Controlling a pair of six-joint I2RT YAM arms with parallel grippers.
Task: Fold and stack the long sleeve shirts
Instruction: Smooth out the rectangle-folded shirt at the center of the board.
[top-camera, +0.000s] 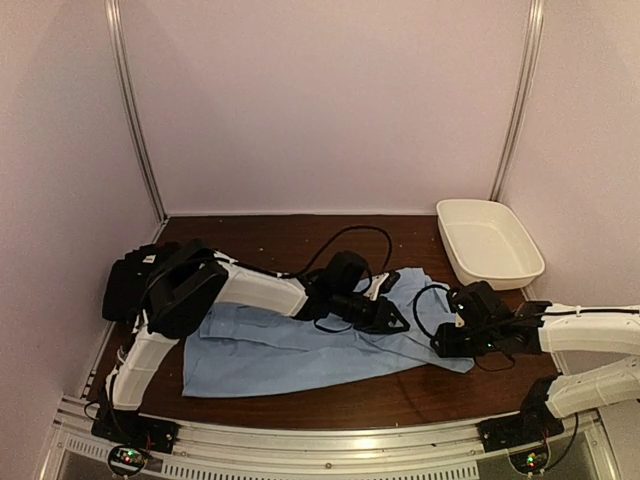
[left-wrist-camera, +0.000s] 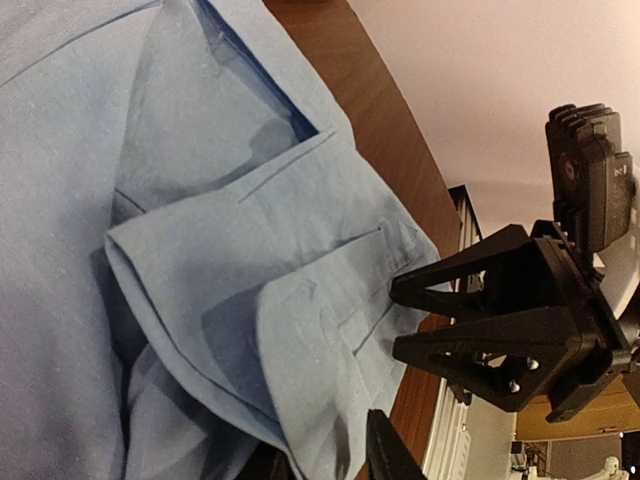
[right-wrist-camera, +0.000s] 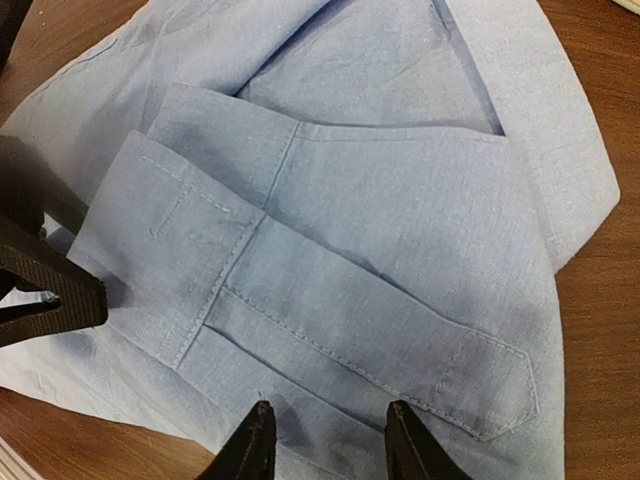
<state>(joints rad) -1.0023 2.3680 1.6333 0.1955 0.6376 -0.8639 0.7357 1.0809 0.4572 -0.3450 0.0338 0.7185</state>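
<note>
shirt (top-camera: 290, 350) mid-table, tub (top-camera: 489, 243) behind right, second shirt (top-camera: 125, 285) left.
</note>
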